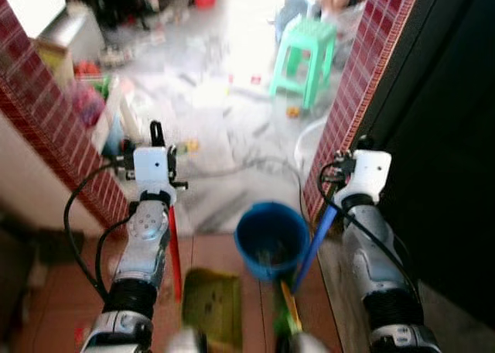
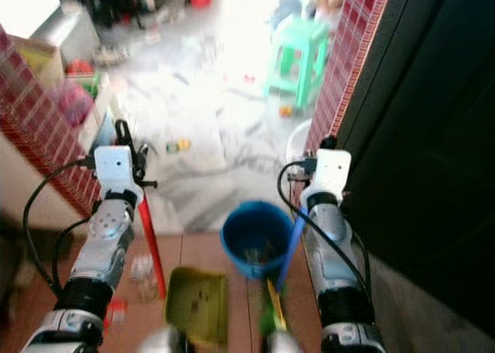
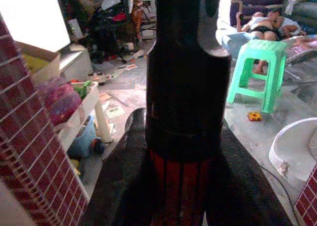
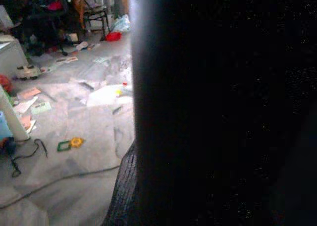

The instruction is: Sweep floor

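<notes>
Though blurred, no legible writing

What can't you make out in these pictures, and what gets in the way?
- Right wrist view: the right pincer's grip; a dark shape close to the lens blocks it.
- Head views: the lower ends of the red handle and blue handle, blurred.
- Head views: what lies inside the blue bucket; too blurred.
- Head views: small litter by the green stool, washed out by glare.
- Left wrist view: people lying behind the stool, too small.
</notes>
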Robot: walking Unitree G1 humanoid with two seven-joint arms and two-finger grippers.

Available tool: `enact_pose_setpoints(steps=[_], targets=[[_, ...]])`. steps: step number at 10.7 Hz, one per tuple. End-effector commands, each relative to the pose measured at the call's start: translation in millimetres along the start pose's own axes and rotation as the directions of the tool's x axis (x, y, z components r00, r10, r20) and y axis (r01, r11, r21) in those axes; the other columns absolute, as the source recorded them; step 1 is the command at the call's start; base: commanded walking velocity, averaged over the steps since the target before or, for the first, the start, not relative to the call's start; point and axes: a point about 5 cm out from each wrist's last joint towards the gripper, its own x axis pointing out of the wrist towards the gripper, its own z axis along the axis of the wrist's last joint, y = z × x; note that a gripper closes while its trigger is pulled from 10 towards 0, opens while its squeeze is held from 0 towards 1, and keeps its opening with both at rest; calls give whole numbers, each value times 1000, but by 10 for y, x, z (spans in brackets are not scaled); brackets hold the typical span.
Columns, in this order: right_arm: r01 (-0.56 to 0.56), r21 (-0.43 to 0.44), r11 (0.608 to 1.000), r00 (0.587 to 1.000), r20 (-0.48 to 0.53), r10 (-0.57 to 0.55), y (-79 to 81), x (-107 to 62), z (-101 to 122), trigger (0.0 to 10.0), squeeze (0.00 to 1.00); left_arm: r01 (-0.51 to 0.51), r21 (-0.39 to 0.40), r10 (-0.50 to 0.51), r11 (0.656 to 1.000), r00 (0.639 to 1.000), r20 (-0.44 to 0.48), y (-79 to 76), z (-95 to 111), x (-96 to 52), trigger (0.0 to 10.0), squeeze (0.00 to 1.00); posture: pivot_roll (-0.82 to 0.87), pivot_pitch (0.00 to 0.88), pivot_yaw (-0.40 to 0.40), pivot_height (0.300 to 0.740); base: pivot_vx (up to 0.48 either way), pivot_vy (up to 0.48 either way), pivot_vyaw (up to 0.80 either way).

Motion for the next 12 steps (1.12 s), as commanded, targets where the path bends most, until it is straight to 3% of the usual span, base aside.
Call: enact_pose_setpoints(steps=[1, 7, 9, 12], targets=[[2, -1, 1000, 999, -37, -2, -18, -41, -69, 10000, 0, 4, 8, -5, 1000, 999, 43, 30, 90, 44, 10000, 0, -79, 0, 25, 740, -341, 0, 0], [18, -9, 1000, 998, -53, -18, -64, -75, -83, 10000, 0, 17, -11, -16, 1000, 998, 60, 39, 147, 84, 10000, 0, -88, 0, 33, 740, -334, 0, 0], [19, -11, 1000, 998, -64, -19, -65, -83, -96, 10000, 0, 6, -28, -4, 1000, 999, 50, 85, 127, 73, 10000, 0, -86, 0, 30, 740, 0, 0, 0], [18, -10, 1000, 998, -67, -18, -67, -87, -97, 10000, 0, 16, -49, -14, 999, 999, 37, 95, 123, 78, 10000, 0, -88, 0, 33, 740, 0, 480, 0]])
